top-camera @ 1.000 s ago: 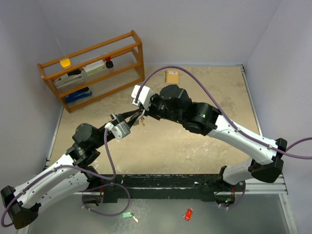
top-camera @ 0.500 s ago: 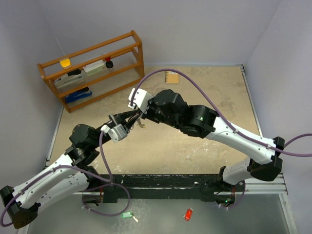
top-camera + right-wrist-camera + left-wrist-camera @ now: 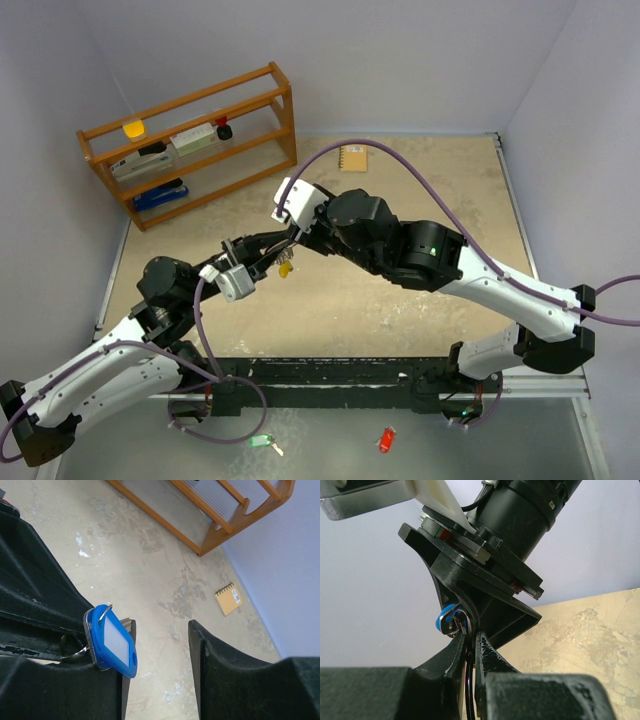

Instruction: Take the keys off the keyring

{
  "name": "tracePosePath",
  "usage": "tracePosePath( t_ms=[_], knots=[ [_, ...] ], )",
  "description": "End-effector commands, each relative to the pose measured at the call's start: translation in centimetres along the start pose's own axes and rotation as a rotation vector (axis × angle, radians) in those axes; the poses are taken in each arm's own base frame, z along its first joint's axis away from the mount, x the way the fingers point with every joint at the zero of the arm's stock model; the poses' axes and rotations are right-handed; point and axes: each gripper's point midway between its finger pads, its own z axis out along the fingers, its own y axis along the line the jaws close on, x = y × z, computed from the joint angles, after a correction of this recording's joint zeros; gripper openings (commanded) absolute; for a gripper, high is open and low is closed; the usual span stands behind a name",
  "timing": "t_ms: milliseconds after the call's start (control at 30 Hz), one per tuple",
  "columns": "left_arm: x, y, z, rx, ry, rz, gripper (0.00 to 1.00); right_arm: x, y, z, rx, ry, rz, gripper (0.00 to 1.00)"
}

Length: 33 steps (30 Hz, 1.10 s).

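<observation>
My left gripper (image 3: pixel 252 256) is shut on the thin silver keyring (image 3: pixel 469 680), held edge-on between its fingers in the left wrist view. A blue-tagged key (image 3: pixel 446 620) hangs from the keyring just past the fingertips. In the right wrist view the blue tag (image 3: pixel 113 642) rests against the left finger (image 3: pixel 60 690) of my right gripper (image 3: pixel 157 665). That gripper's jaws stand open with nothing between them. A bit of the keyring (image 3: pixel 75 651) shows behind the tag. From above, a yellow tag (image 3: pixel 285 268) dangles below where the two grippers meet, the right gripper (image 3: pixel 297 238) just beyond it.
A wooden rack (image 3: pixel 190 140) with small items stands at the back left. A tan spiral notebook (image 3: pixel 352 158) lies on the table at the back. A green tag (image 3: pixel 260 440) and a red tag (image 3: pixel 386 440) lie on the near ledge in front of the arm bases.
My right gripper has opened from shut and drawn back slightly to the right. The left gripper, still shut on the keyring, rose a little, and the yellow tag now hangs in view.
</observation>
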Motion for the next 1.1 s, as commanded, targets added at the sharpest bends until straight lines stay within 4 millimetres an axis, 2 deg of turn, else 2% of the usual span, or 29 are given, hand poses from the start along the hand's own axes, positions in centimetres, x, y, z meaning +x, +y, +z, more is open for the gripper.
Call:
tracePosePath(
  t_ms=[0,200,467,600,733,900,1067],
  knots=[
    [-10.1,6.0,-0.5,-0.216,-0.296,0.119,0.00,3.3,3.4,-0.2,-0.114,0.139,-0.079,0.50],
    [-8.6,7.8,0.2,-0.311,-0.240,0.085,0.00,4.3,3.0,-1.3,-0.080,0.204,-0.090,0.50],
    [-6.9,11.7,0.2,-0.500,-0.116,0.122,0.00,5.2,1.6,-2.4,0.007,0.226,-0.050,0.50],
    [-4.5,13.2,0.1,-0.582,0.007,0.154,0.00,4.2,0.8,-3.2,0.035,0.186,-0.030,0.50],
    [-2.5,13.3,-0.2,-0.606,0.086,0.172,0.00,2.9,-0.5,-4.1,0.090,0.133,-0.019,0.52],
    [-2.5,14.0,-2.1,-0.660,0.126,0.189,0.00,3.1,-2.9,-4.8,0.223,0.144,-0.021,0.53],
    [-3.7,14.9,-4.0,-0.707,0.156,0.226,0.00,2.9,-3.6,-4.8,0.267,0.120,-0.021,0.55]
  ],
)
